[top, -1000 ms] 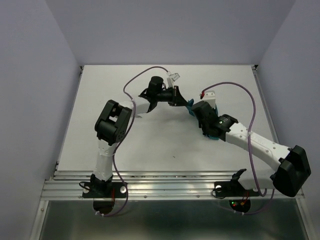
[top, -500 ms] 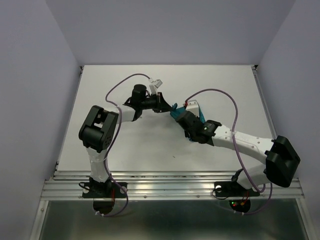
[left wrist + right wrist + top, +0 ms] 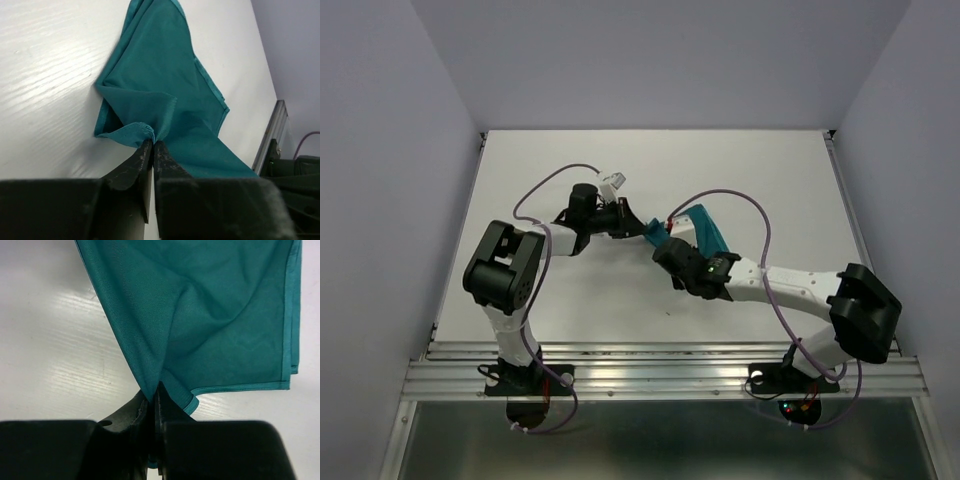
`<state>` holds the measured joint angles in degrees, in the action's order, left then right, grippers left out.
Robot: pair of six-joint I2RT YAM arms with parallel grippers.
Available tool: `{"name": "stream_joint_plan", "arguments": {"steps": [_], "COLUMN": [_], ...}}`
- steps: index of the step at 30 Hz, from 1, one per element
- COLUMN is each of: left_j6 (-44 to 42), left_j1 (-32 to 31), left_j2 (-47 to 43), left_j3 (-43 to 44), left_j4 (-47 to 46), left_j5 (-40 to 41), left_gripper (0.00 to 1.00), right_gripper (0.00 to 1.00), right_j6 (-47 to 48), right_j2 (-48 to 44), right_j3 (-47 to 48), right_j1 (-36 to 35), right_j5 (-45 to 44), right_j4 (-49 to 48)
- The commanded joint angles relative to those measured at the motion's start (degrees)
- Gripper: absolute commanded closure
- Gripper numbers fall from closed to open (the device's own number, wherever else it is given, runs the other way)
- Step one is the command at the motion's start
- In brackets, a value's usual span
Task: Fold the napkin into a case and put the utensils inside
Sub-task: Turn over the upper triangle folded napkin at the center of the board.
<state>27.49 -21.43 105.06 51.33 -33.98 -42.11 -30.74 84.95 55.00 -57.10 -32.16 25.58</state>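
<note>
The teal napkin lies rumpled on the white table, a long strip of it running back and right from both grippers. My left gripper is shut on a curled corner of the napkin, the fingertips pinching the hem. Just to its right, my right gripper is shut on a fold of the napkin, with cloth running down between its jaws. The hemmed edge rests on the table beside them. No case shape shows in the cloth. The utensils are out of view.
The white table ends at a ribbed metal rail along the near edge. Lilac walls close in the left, right and back. Purple cables loop over both arms. The two wrists sit close together mid-table.
Both grippers have moved left and toward the near edge, pulling the napkin along. More teal cloth now trails out behind them to the right.
</note>
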Motion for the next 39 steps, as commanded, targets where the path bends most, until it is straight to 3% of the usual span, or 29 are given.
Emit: {"name": "stream_joint_plan", "arguments": {"steps": [1,5,6,13,16,18,21,22,28,32,36,38,39], "left_j6": [-1.47,-1.64,-1.73,-2.17,-1.03,0.29,2.83,4.14,8.11,10.3,11.45,12.15,12.41], "left_j1": [2.01,2.09,2.09,2.09,2.18,2.18,2.18,2.1,1.57,0.16,-0.98,-1.51,-1.77], "left_j2": [-5.29,-10.64,-11.53,-18.21,-20.5,-21.29,-21.73,-21.82,-22.26,-22.09,-20.77,-19.11,-18.4], "left_j3": [-3.07,-5.97,-6.76,-6.51,-6.24,-6.24,-6.68,-6.94,-9.14,-10.02,-10.03,-9.41,-8.8], "left_j4": [0.92,5.32,6.28,14.98,17.1,18.42,19.3,19.39,19.47,20.09,21.49,22.72,22.99], "left_j5": [8.18,12.83,14.84,22.5,24.35,24.88,25.32,25.32,25.58,27.25,29.44,30.24,30.5], "left_gripper": [0.8,0.51,0.34,0.31,0.31,0.31,0.31,0.32,0.39,0.52,0.76,0.89,1.0], "right_gripper": [0.91,0.9,0.9,0.89,0.84,0.74,0.39,0.36,0.29,0.29,0.36,0.43,0.52], "right_j6": [-0.72,0.68,0.86,2.0,2.44,2.88,3.49,3.84,6.13,5.26,1.31,-0.71,-1.16], "right_j2": [1.88,4.35,5.31,7.86,8.3,8.57,8.13,7.78,0.32,-5.31,-7.34,-7.34,-7.25], "right_j3": [0.1,0.46,0.63,0.98,1.16,1.51,2.21,2.21,-0.86,-2.18,-2.71,-3.23,-3.5], "right_j1": [-1.61,-2.84,-3.45,-4.59,-5.21,-5.74,-5.74,-6.26,-6.27,-5.57,3.88,8.3,10.41], "right_j5": [0.61,1.75,1.93,3.6,4.04,4.3,4.13,4.3,3.69,3.07,6.65,9.39,10.96], "right_j4": [0.17,-1.32,-1.5,-3.52,-3.96,-3.53,-1.68,-0.72,3.24,3.68,3.25,2.37,1.76]}}
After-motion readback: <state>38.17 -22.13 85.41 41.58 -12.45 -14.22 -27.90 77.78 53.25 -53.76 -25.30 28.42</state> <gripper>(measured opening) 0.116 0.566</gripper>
